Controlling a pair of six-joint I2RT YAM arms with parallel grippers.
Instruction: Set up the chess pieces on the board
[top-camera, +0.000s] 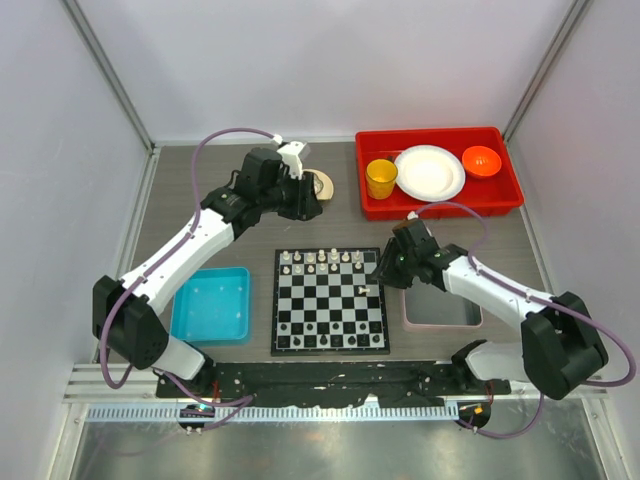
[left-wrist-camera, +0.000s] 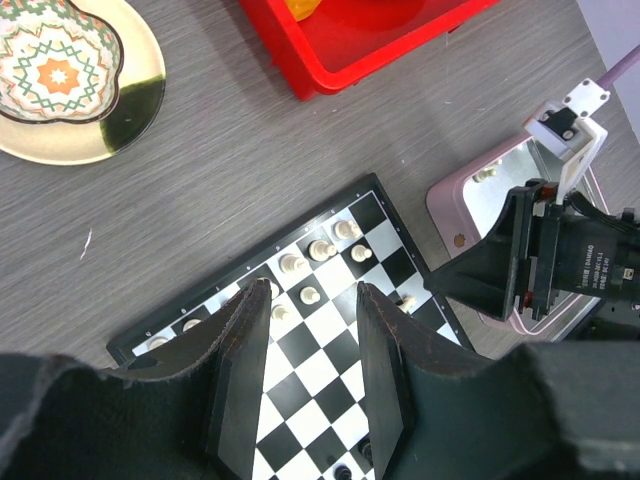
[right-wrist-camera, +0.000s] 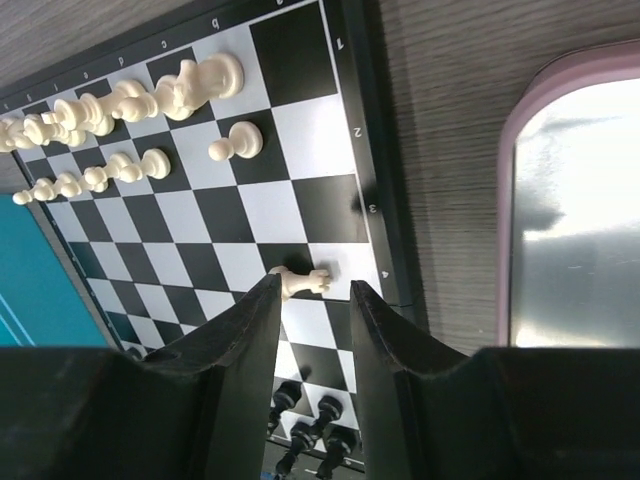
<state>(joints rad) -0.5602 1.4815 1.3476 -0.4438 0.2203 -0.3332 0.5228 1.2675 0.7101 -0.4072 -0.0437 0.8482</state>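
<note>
Lone piece: a cream figure lying on its side near the right edge of the board. One end is tucked behind a finger in the wrist view.
Right pincer: spread, with the lone piece still below and beyond the tips of its 2 fingers. A sliver of board shows between the piece and the other finger.
Chess pieces: cream figures standing in 2 rows along the board's far edge, well apart from the right pincer. The farthest ones blur together.
Dark pieces: on the board's near edge, mostly hidden under the right pincer's body in the wrist view.
Left pincer: spread, nothing held, hanging above the bare table beyond the cream rows. From above, its tips are lost against the dark wrist.
Tray: grey with a pink rim, just right of the board. The right wrist view cuts it off.
Patterned plate: cut off by the frame; from above, half hidden behind the left wrist.
Red bin: at the far right of the bench; only a corner shows in the left wrist view.
Blue bin: left of the board.
</note>
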